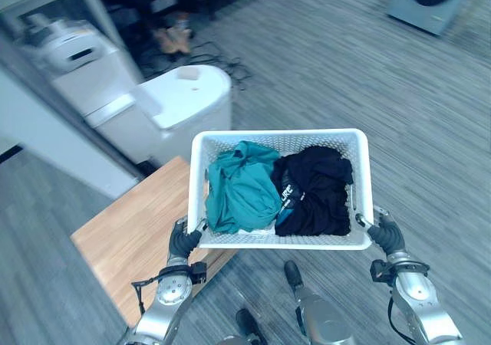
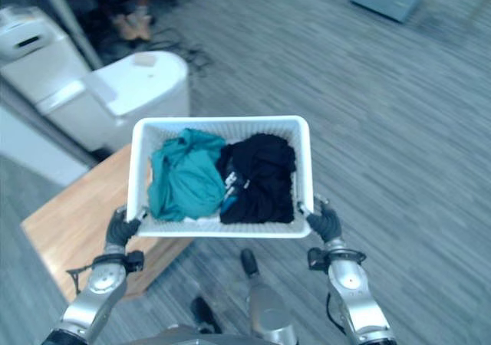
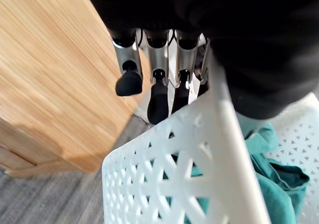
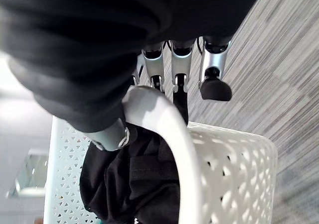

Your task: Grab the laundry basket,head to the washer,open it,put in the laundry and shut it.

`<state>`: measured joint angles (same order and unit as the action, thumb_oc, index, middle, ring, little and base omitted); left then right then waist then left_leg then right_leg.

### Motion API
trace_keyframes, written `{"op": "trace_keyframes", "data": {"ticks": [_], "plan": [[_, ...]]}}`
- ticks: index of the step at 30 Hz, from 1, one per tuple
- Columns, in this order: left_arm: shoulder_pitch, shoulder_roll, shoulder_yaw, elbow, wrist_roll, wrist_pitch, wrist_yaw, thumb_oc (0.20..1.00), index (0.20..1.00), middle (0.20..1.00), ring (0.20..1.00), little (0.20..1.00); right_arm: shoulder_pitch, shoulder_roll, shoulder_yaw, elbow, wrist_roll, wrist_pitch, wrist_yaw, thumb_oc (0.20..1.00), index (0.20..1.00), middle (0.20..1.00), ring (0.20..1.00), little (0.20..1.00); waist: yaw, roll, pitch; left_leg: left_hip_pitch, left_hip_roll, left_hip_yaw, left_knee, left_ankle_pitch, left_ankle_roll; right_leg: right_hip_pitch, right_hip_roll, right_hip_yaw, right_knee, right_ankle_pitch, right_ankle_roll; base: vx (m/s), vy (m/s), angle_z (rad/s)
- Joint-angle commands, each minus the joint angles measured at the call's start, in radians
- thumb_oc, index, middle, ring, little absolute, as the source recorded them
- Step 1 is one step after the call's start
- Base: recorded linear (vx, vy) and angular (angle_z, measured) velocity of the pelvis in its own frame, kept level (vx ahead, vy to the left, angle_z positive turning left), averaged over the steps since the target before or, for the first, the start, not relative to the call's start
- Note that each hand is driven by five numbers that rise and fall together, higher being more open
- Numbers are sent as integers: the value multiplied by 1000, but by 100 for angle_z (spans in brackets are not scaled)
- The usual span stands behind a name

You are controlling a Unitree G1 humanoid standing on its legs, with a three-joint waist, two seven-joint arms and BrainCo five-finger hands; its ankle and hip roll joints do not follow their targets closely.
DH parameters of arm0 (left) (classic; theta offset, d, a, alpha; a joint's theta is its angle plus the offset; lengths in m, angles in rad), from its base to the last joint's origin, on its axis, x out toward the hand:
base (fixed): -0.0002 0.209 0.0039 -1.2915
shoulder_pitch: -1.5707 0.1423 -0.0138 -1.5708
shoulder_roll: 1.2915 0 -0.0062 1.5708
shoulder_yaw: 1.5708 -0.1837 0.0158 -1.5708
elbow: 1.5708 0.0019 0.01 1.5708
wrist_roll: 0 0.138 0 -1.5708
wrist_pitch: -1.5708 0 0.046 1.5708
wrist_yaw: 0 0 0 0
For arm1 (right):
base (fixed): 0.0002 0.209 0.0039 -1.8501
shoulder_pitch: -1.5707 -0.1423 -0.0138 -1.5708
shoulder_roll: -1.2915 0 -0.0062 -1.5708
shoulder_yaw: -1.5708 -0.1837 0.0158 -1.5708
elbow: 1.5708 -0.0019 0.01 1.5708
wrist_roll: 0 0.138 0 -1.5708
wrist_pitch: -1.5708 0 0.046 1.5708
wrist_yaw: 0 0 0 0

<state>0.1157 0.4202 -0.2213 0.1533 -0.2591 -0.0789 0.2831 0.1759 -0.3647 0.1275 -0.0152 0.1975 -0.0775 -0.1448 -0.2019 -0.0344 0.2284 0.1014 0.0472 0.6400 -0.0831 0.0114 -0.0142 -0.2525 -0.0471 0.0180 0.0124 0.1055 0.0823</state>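
The left hand (image 1: 184, 241) and right hand (image 1: 385, 236) each curl their fingers round a near corner of the white lattice laundry basket (image 1: 222, 139), held level above the floor. Inside lie a teal garment (image 1: 242, 188) at nine o'clock and a black garment (image 1: 314, 190) at three, touching. A wooden table (image 1: 130, 234) lies under the basket's seven o'clock corner. A white machine (image 1: 173, 103) stands at eleven o'clock on grey carpet (image 1: 414, 115).

Basket (image 1: 230, 142) floor hidden under teal cloth (image 1: 242, 188) and black cloth (image 1: 314, 188). Table (image 1: 130, 234) right corner covered by basket. Grey box (image 1: 430, 0) cut by top edge. Left hand (image 1: 184, 241) fingers hidden under rim; right hand (image 1: 386, 236) likewise.
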Motion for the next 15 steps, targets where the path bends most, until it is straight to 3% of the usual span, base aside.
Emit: {"op": "trace_keyframes", "data": {"ticks": [1,2,5,7,8,9,10,11,12,15], "plan": [[-58,-15,6,-97,-16,-120,-76,200,200,200,200,200,-64,-36,19,-64,92,-132,82,200,200,200,200,200,54,45,-48,0,33,-172,11,2,-46,32,-74,-225,72,11,81,16,-283,-245],[-65,-20,18,-94,-12,-118,-75,200,200,200,200,200,-72,-36,34,-64,71,-131,76,200,200,200,200,200,76,48,-57,38,57,-90,14,0,-63,50,-135,-427,91,-1,72,55,-208,-173],[-58,-28,8,-94,-24,-115,-86,200,200,200,200,200,-64,-29,37,-63,96,-127,84,200,200,200,200,200,58,47,-69,47,72,-72,25,-2,-70,48,-113,-389,84,-6,69,87,-179,-152],[-75,-35,-1,-75,-26,-113,-100,200,200,200,200,200,-53,-41,26,-71,100,-124,81,200,200,200,200,200,38,48,-73,37,108,-71,125,-12,-89,58,-96,-344,68,-18,58,223,-268,-88],[-81,-45,-18,-58,-51,-110,-100,200,200,200,200,200,-53,-58,14,-79,125,-135,70,200,200,200,200,200,38,45,-63,21,154,-104,237,27,-103,93,-69,-318,64,-37,35,208,-216,-40],[-82,-46,-19,-56,-52,-111,-100,200,200,200,200,200,-53,-59,13,-79,126,-135,70,200,200,200,200,200,38,47,-60,21,158,-104,242,25,-106,96,-67,-318,63,-38,33,173,-158,-55],[-82,-52,-21,-56,-55,-110,-97,200,200,200,200,200,-63,-69,13,-78,121,-131,62,200,200,200,200,200,46,50,-53,7,160,-150,282,50,-113,111,-53,-304,63,-47,23,64,-39,-61],[-76,-53,-21,-56,-57,-108,-95,200,200,200,200,200,-68,-72,16,-73,120,-125,63,200,200,200,200,200,58,49,-51,-12,136,-222,305,70,-110,118,-46,-286,60,-49,15,138,-48,-55],[-58,-60,-19,-60,-67,-105,-89,200,200,200,200,200,-74,-70,25,-67,130,-124,67,200,200,200,200,200,82,48,-49,-39,75,-329,307,48,-93,132,-36,-258,57,-57,11,193,-71,-60],[-10,-61,-10,-69,-63,-97,-105,200,200,200,200,200,-75,-71,32,-57,129,-115,83,200,200,200,200,200,137,29,-46,-128,-6,-417,264,-10,-55,189,-26,-183,33,-71,24,264,-115,-128]]}}
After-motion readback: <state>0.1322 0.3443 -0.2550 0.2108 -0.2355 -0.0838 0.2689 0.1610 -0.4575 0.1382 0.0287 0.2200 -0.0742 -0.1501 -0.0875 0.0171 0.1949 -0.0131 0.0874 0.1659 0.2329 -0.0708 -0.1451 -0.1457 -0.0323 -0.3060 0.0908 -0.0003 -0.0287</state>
